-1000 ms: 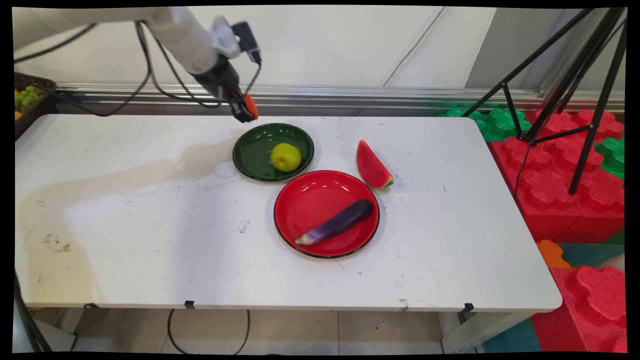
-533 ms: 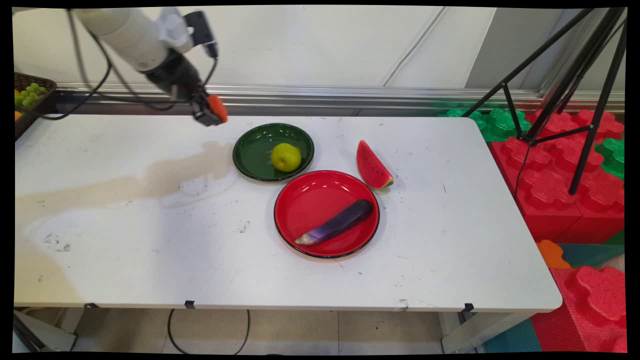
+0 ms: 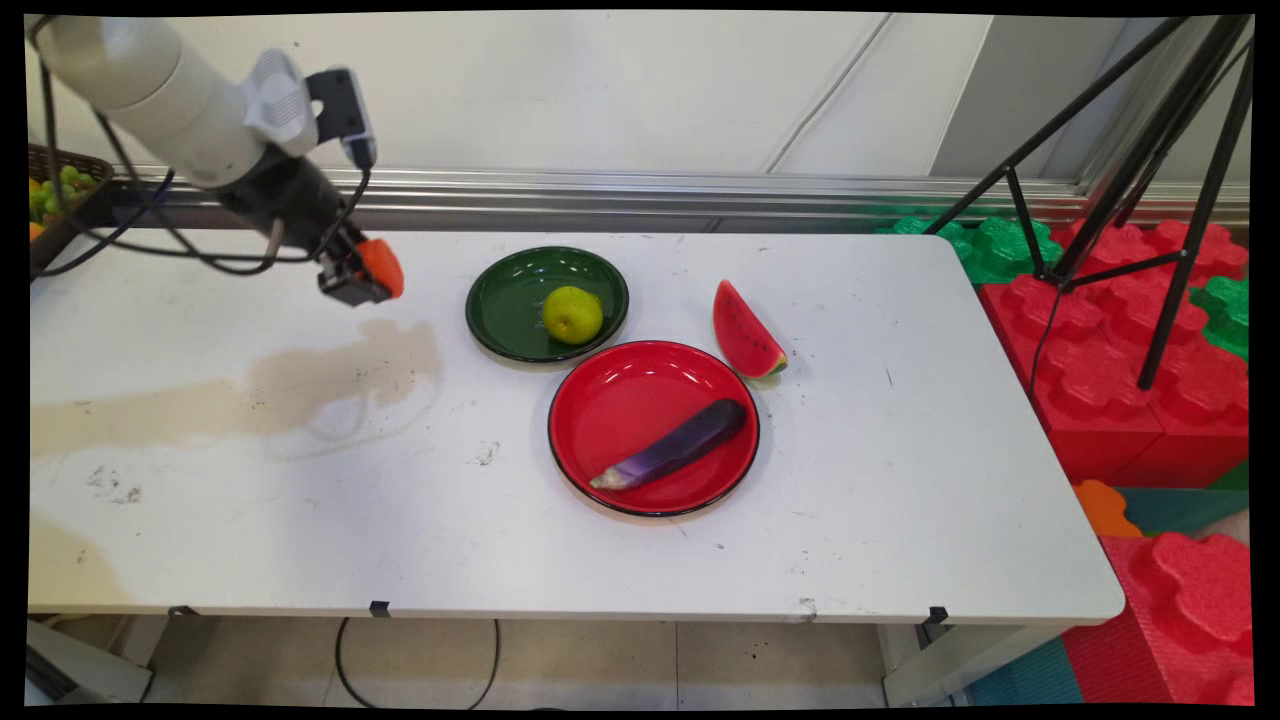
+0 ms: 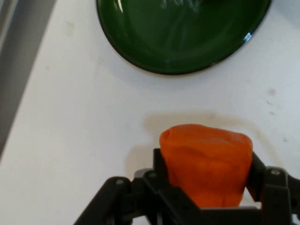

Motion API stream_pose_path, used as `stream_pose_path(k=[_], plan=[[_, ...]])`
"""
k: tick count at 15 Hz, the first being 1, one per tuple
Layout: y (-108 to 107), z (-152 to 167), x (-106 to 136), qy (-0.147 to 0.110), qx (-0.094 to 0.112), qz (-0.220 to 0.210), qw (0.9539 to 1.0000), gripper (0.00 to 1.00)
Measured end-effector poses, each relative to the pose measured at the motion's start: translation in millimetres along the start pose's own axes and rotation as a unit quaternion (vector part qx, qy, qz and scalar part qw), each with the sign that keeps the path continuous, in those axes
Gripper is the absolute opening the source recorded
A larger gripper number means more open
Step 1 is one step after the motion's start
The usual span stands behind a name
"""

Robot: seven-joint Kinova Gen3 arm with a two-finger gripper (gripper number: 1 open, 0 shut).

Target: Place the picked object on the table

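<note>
My gripper [image 3: 368, 280] hangs above the table's back left part, shut on an orange object [image 3: 382, 267]. In the hand view that orange object [image 4: 205, 161] sits clamped between the two black fingers [image 4: 159, 164]. To its right stands a green plate [image 3: 505, 300] holding a yellow-green pear [image 3: 572, 314]; the green plate's rim [image 4: 140, 61] fills the top of the hand view. A red plate [image 3: 620, 400] with a purple eggplant [image 3: 672, 444] lies nearer the front. A watermelon slice [image 3: 745, 332] rests on the table beside the red plate.
A dark basket of fruit [image 3: 55, 195] stands at the far left edge. Black cables [image 3: 150, 240] hang from the arm. A black tripod [image 3: 1130, 180] and red and green foam blocks [image 3: 1130, 370] stand to the table's right. A metal rail [image 3: 700, 190] runs behind the table.
The gripper, still holding the orange object, has travelled left and slightly upward, from above the green plate's back rim to the table's left side.
</note>
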Motion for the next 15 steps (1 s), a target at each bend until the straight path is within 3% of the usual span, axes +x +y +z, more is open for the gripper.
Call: stream_pose_path(k=[6,15], plan=[[28.7,12.6,-7.8,-0.028,-0.017,-0.021,0.9992,0.0],[58.0,73.4,2.6,-0.064,-0.044,-0.041,0.9961,0.0]])
